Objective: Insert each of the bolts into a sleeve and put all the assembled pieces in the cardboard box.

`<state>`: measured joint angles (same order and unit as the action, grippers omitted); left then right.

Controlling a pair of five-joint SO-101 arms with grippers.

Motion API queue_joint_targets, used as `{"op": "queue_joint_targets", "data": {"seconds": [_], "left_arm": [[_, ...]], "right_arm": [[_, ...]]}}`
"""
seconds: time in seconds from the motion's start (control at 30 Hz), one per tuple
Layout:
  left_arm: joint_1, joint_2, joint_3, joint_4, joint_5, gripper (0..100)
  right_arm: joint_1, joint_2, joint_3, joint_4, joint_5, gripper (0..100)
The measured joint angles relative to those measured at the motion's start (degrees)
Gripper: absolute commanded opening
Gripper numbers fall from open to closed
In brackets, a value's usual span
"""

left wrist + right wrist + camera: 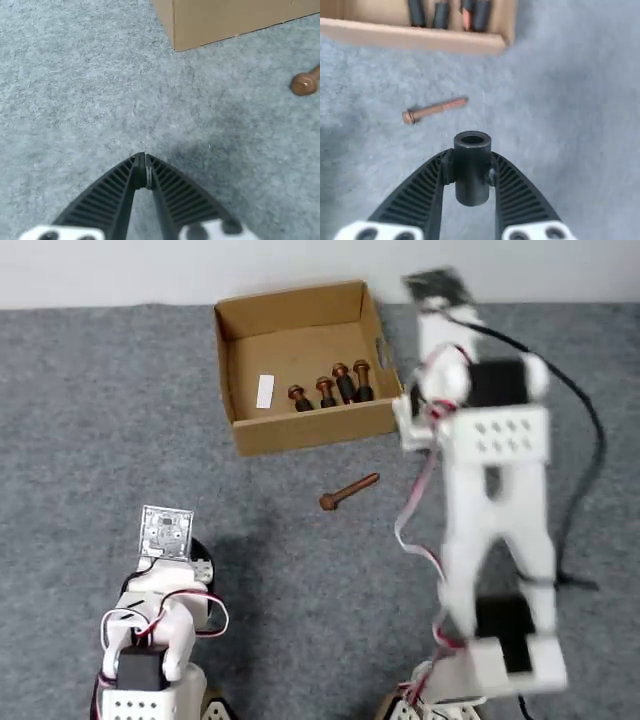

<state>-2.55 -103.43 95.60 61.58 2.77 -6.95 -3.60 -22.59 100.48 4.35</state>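
surface: grey carpet (120,440), cardboard box (310,430) at the far side, four assembled pieces (330,388) inside.
right gripper (470,161): clamped on black sleeve (471,170); axis roughly along the fingers, bore open at the tip end.
left gripper (141,165): closed, empty, over bare carpet.
bolt (349,491): flat on carpet near the box front, diagonal, head towards left arm, thread towards right arm.
next, my call: I'd grab the bolt near its head and line thread up with bore before pushing.
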Motion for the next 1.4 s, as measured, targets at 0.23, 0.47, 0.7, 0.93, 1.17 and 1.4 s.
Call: {"op": "queue_joint_targets", "data": {"seconds": [0.23,0.47,0.7,0.93,1.17,1.4], "left_arm": [[0.0,0.0,-7.91,5.63,0.0,1],[6.24,15.65,-20.48,8.62,1.32,1],[14.07,46.07,-39.21,8.79,4.66,1],[16.88,73.58,-57.49,11.96,-7.47,1],[17.41,93.54,-77.45,16.62,-17.23,8],[18.29,109.8,-95.21,25.14,-22.77,16]], "right_arm": [[7.56,-23.82,28.13,-0.09,-11.6,0.9],[13.1,-44.13,46.86,-1.49,-13.89,0.9],[17.14,-60.31,59.6,-1.67,-13.89,0.8],[21.19,-67.6,60.66,-1.85,-13.89,0.8],[22.33,-67.87,60.75,-1.85,-13.89,0.8],[22.33,-68.31,60.75,-1.85,-13.89,0.8]]}}
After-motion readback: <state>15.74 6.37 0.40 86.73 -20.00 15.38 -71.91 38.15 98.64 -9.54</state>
